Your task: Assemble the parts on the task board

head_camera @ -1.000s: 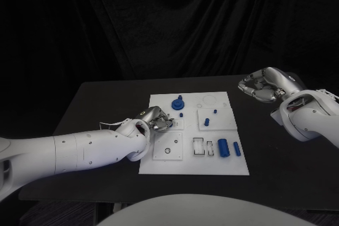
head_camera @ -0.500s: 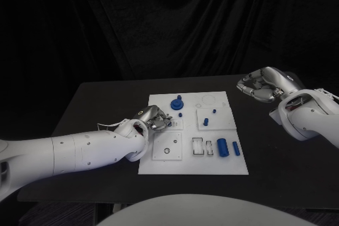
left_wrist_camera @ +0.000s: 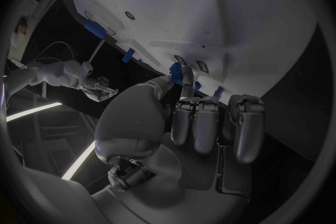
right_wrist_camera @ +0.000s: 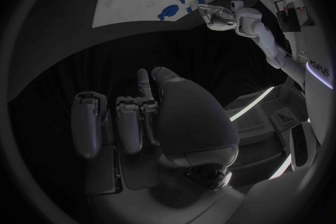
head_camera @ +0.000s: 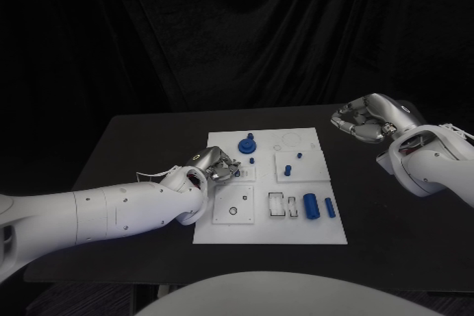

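The white rectangular task board lies in the middle of the black table, with bare tabletop along its left and right edges and toward the far edge. The left hand sits at the board's left edge, fingers curled in; whether it pinches anything I cannot tell. Just beside it, toward the far left corner of the board, stands a blue round part with a peg. Two blue cylinders lie near the board's near right corner. The right hand hangs off the board's far right corner, well apart, fingers curled on nothing.
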Controlling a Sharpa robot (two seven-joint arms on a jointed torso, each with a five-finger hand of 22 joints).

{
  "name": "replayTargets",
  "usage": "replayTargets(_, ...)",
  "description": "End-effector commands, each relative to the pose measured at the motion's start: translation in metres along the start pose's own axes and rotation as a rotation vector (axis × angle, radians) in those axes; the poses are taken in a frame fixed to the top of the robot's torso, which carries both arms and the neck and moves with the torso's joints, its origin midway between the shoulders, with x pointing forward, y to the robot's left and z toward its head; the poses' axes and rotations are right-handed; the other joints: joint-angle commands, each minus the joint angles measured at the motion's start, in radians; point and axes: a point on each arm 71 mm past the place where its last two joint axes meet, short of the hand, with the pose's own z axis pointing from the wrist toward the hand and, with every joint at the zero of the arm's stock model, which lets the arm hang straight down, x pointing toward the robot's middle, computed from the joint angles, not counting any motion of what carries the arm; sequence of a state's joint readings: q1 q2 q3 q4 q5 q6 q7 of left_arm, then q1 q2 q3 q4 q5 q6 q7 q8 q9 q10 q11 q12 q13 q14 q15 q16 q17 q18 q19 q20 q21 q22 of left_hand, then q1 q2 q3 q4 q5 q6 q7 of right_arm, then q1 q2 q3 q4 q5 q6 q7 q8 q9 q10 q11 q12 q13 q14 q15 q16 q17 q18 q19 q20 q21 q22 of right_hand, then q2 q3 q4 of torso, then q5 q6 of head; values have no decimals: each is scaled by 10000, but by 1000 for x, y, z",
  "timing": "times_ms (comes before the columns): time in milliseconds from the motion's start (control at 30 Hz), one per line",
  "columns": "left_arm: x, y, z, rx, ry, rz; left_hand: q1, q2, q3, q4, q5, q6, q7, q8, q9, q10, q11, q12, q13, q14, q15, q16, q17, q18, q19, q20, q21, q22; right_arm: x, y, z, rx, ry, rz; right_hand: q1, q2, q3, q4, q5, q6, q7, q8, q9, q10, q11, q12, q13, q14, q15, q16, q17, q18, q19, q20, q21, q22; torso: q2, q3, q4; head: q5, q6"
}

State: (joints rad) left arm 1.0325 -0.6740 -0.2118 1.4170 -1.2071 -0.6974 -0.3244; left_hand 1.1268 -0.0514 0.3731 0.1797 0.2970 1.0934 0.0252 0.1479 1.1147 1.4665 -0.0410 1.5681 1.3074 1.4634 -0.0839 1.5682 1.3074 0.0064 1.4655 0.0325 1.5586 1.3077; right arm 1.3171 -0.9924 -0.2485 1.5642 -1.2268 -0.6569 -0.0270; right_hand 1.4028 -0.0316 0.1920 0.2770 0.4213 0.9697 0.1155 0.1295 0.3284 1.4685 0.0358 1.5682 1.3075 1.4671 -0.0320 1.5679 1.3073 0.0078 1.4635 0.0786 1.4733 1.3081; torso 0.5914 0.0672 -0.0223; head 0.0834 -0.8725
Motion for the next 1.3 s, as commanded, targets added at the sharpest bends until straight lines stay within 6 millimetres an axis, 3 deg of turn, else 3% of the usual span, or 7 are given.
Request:
replayTargets(33, 2, -1, 0, 37, 68, -14, -117, 10, -44, 149, -205, -78, 13, -9, 3, 1043, -21, 27, 2634, 1074, -50, 26, 2634, -9, 930, -83, -60, 2557, 0, -1, 0, 97, -80, -6, 35, -71, 64, 21, 56, 65, 14, -32, -9, 1023, 47, 26, 2633, 1037, 73, 29, 2635, 187, 489, 69, 5, 2278, 2, -1, 3, 11, -2)
replayTargets(167, 2, -1, 0, 32, 109, 0, -223, 2, -169, 325, -489, -81, 32, -44, -17, 1043, -3, 27, 2634, 1074, -35, 26, 2634, -4, 919, -69, -77, 2551, 0, 0, 0, 91, -76, -5, 35, -71, 64, 21, 56, 65, 14, -32, -9, 1023, 47, 26, 2633, 1037, 73, 29, 2635, 187, 489, 69, 5, 2278, 3, 0, -6, 20, -2)
replayTargets(1067, 6, 2, -1, 3, 209, 28, -465, -69, -536, 698, -673, -110, 87, -142, -81, 1043, 44, 27, 2634, 1074, 3, 26, 2634, 6, 897, -36, -110, 2538, 1, -1, -1, 104, -64, -5, 51, -94, 81, 27, 70, 72, 17, -46, -13, 1023, 48, 26, 2633, 1037, 73, 29, 2635, 189, 485, 68, -4, 2276, 1, 0, 3, 37, -2)
replayTargets(1300, 6, 2, -1, 33, 190, 20, -676, -70, -938, 1049, -917, -81, 121, -200, -128, 1043, 74, 27, 2634, 1074, 31, 26, 2634, 6, 895, -5, -113, 2537, 1, -2, -2, 111, -56, -6, 51, -94, 81, 27, 70, 72, 17, -46, -13, 1023, 48, 26, 2633, 1037, 73, 29, 2635, 189, 485, 68, -4, 2276, 2, 1, 10, 41, -2)
